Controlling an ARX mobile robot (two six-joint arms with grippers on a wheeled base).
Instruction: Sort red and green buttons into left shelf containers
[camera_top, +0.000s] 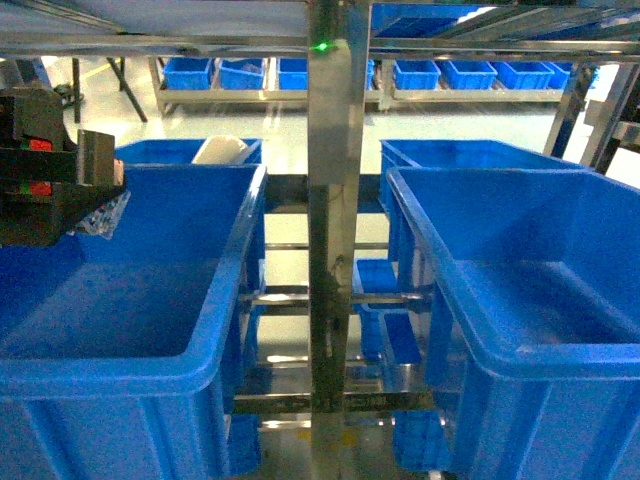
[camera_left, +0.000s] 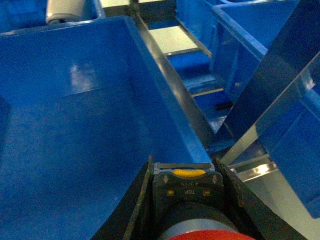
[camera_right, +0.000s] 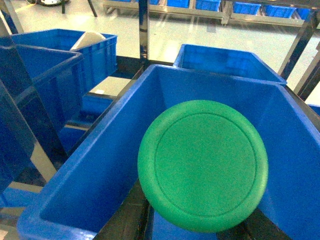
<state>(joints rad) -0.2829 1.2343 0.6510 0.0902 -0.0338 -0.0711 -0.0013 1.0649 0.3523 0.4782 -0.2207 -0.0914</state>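
Observation:
My left gripper (camera_left: 184, 172) is shut on a red button (camera_left: 186, 197), whose black body has a yellow tab and a red cap at the bottom edge of the left wrist view. It hangs over the near right part of the left blue container (camera_left: 75, 115). In the head view this gripper (camera_top: 95, 165) sits at the far left above that container (camera_top: 100, 365). My right gripper (camera_right: 202, 222) is shut on a green button (camera_right: 202, 165), its round cap facing the camera, above the right blue container (camera_right: 100, 165). The right gripper does not show in the head view.
A steel shelf post (camera_top: 335, 200) stands between the two front containers; the right one (camera_top: 560, 355) is close to it. Behind them are further blue bins, the left rear one (camera_top: 180, 150) holding a white object (camera_top: 220, 150). More blue bins line the far shelves (camera_top: 420, 75).

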